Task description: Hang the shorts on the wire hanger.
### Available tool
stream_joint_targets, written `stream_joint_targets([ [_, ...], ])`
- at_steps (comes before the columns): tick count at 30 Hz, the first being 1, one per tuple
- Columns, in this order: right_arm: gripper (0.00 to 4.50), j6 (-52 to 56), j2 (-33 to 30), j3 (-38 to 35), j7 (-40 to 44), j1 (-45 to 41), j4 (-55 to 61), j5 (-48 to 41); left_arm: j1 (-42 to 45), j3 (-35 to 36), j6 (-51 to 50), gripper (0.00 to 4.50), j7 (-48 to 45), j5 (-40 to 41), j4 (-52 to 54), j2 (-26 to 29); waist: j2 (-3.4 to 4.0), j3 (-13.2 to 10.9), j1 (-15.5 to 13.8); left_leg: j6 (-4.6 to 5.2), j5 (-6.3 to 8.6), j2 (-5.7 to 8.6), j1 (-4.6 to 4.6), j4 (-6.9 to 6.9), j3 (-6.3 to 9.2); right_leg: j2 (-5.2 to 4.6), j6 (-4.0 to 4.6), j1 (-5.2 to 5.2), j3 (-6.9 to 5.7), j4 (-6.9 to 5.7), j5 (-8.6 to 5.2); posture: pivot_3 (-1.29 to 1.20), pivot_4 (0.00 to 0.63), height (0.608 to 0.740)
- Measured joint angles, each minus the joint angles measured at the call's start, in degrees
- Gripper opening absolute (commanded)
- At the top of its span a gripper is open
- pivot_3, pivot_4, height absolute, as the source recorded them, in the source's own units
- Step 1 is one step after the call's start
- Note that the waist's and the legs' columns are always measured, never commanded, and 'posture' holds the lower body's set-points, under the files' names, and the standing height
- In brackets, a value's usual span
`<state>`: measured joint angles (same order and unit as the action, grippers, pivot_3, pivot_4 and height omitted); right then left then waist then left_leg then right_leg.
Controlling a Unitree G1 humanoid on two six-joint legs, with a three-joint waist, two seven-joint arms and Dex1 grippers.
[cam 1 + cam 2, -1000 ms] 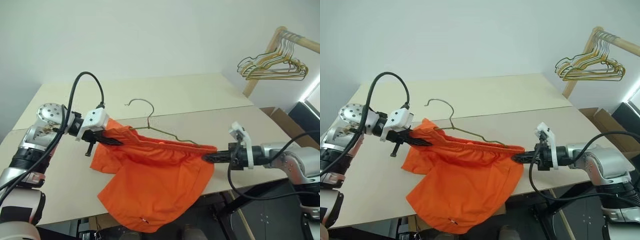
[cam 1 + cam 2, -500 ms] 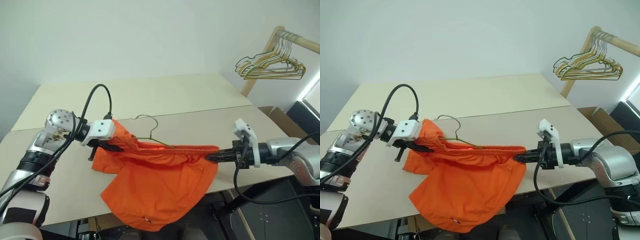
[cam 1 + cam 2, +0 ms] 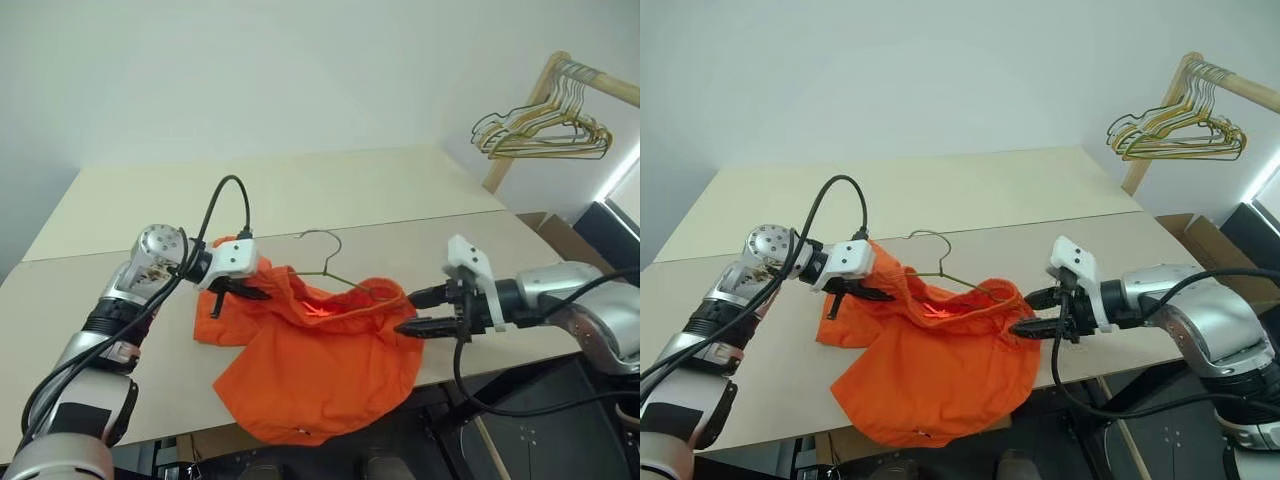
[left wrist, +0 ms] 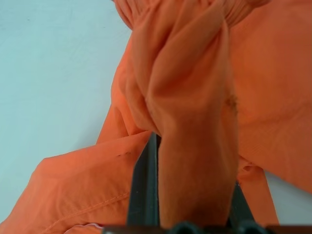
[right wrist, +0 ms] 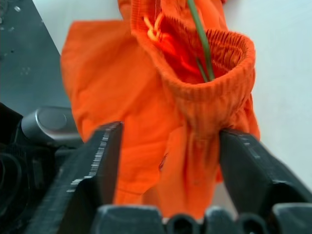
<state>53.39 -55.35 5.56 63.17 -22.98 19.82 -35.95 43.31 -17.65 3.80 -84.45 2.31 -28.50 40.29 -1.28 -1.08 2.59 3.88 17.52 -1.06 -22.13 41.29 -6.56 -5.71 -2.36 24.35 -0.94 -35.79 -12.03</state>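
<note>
Your right gripper (image 3: 415, 312) has just let go: its fingers now stand apart beside the waistband of the shorts (image 3: 320, 375), which a second ago it held stretched. That end has slackened and bunched toward the middle. Your left gripper (image 3: 252, 292) stays clamped on the other end of the waistband, closer in than before. You can see the wire hanger (image 3: 330, 262) running down inside the waist opening, hook above. The lower part of the fabric droops over the desk's (image 3: 300, 190) near edge. A cardboard box is beyond the desk's right edge.
</note>
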Motion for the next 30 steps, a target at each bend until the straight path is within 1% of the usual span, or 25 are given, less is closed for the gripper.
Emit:
stream_joint_targets([
  [1, 4.48, 0.17, -0.38, -0.07, -0.28, 0.23, -0.04, 0.09, 0.0, 0.01, 0.01, 0.0, 0.0, -0.01, -0.01, 0.0, 0.0, 0.0, 0.02, 0.0, 0.0, 0.0, 0.0, 0.0, 0.0, -0.01, 0.0, 0.0, 0.0, 0.0, 0.0, -0.09, 0.0, 0.74],
  [5, 4.48, 0.0, -3.18, -1.85, -1.26, 1.48, -0.45, 1.29, 0.0, 0.03, 0.02, 0.0, 0.0, -0.02, -0.02, -0.08, 0.0, 0.0, -0.06, 0.01, 0.0, 0.0, 0.0, 0.0, 0.0, -0.05, 0.0, 0.01, -0.01, 0.0, 0.0, -0.08, 0.0, 0.74],
  [9, 4.48, -0.41, -4.17, -7.81, -1.98, -0.26, -3.11, 0.79, 0.0, 0.05, -0.02, 0.0, -0.06, -0.01, 0.15, -0.08, 0.0, 0.0, -0.06, 0.03, 0.02, -0.01, 0.02, -0.01, 0.0, -0.05, 0.0, 0.0, 0.01, 0.0, 0.0, -0.08, 0.0, 0.74],
  [12, 4.48, -0.22, -3.19, -10.8, -2.11, -4.12, -2.59, -1.67, -0.01, 0.08, -0.05, 0.0, -0.12, 0.01, 0.39, -0.14, 0.01, 0.0, 0.16, 0.04, 0.02, -0.05, 0.06, -0.05, 0.0, 0.0, 0.0, 0.01, 0.03, -0.01, 0.0, -0.09, 0.0, 0.74],
  [14, 4.48, 1.23, -0.07, -10.27, -3.31, -8.11, -0.61, -3.59, 0.0, 0.09, -0.04, 0.0, -0.19, -0.02, 0.34, -0.15, 0.01, 0.01, 0.43, 0.04, 0.02, -0.08, 0.1, -0.07, 0.0, 0.01, 0.01, 0.0, 0.05, -0.06, 0.0, -0.09, 0.0, 0.74],
  [16, 4.48, 3.11, 4.17, -6.88, -5.49, -12.09, 0.9, -4.18, 0.04, 0.13, -0.02, 0.0, -0.28, -0.04, 0.25, -0.16, 0.02, 0.01, 0.71, 0.04, 0.02, -0.1, 0.1, -0.06, 0.0, 0.01, 0.01, 0.0, 0.05, -0.09, 0.01, -0.09, 0.0, 0.74],
  [18, 4.48, 5.79, 9.12, -1.97, -8.34, -16.14, 0.79, -4.02, 0.19, 0.15, 0.01, 0.0, -0.34, -0.04, 0.32, -0.37, 0.03, 0.01, 1.04, 0.04, 0.02, -0.08, 0.07, -0.05, 0.0, -0.02, 0.01, 0.02, 0.03, -0.11, 0.01, -0.09, 0.0, 0.74],
  [22, 4.48, 10.54, 17.1, 6.95, -12.96, -24.57, -3.53, -1.19, 0.56, 0.22, -0.01, 0.0, -0.55, -0.1, 0.27, -0.46, 0.06, 0.01, 1.36, -0.21, -0.13, -0.02, -0.12, -0.02, -0.01, -0.04, 0.01, 0.19, 0.0, -0.22, 0.01, -0.09, 0.0, 0.74],
  [25, 4.48, 13.55, 19.91, 12.46, -13.87, -30.32, -7.18, 0.89, 0.93, 0.23, 0.07, 0.0, -0.68, -0.16, 0.07, -0.51, 0.08, 0.01, 1.32, -0.27, -0.16, 0.01, -0.24, -0.01, 0.01, -0.05, 0.0, 0.22, -0.11, -0.3, 0.01, -0.09, 0.0, 0.74],
  [27, 4.48, 14.52, 20.97, 15.32, -14.12, -32.62, -8.77, 2.3, 1.11, 0.23, 0.17, 0.0, -0.73, -0.21, 0.01, -0.52, 0.08, 0.01, 1.37, -0.26, -0.15, 0.04, -0.3, 0.0, 0.01, -0.05, 0.0, 0.22, -0.13, -0.26, 0.01, -0.09, 0.0, 0.74],
  [30, 3.9, 14.68, 21.88, 18.08, -14.02, -33.5, -10.66, 4.27, 1.11, 0.23, 0.23, 0.0, -0.96, -0.24, -0.01, -0.47, 0.08, 0.01, 1.41, -0.23, -0.14, 0.11, -0.34, 0.0, 0.01, -0.08, -0.02, 0.22, -0.14, -0.2, 0.01, -0.09, 0.0, 0.74],
])
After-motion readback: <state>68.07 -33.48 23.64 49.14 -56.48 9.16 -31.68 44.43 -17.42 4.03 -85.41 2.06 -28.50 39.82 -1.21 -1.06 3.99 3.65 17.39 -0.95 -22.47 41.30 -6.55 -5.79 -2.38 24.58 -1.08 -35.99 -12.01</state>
